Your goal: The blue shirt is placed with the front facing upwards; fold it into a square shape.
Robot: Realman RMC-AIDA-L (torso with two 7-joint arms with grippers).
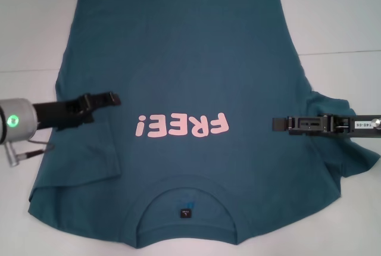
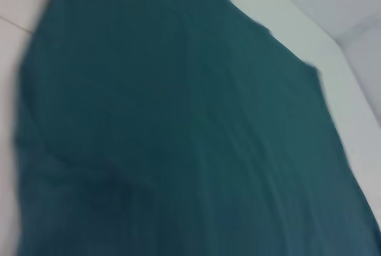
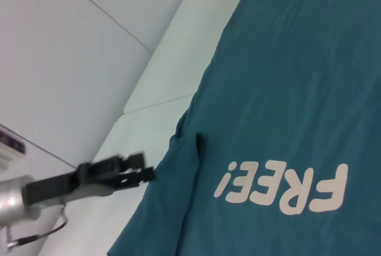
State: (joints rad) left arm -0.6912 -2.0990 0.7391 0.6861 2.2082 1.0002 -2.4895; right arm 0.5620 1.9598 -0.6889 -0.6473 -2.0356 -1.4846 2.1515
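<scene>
Two hands hover over the shirt (image 1: 190, 77), which lies flat on the desk (image 1: 345, 12). Left hand (image 1: 110, 99) looks open, holding nothing. Right hand (image 1: 280, 124): can't tell if it's open or closed, but holding nothing.

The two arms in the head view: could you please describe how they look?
The left gripper is black on a silver cylindrical wrist with a green light and a thin cable. The right gripper is black and flat, its link carrying a white label with dark print.
</scene>
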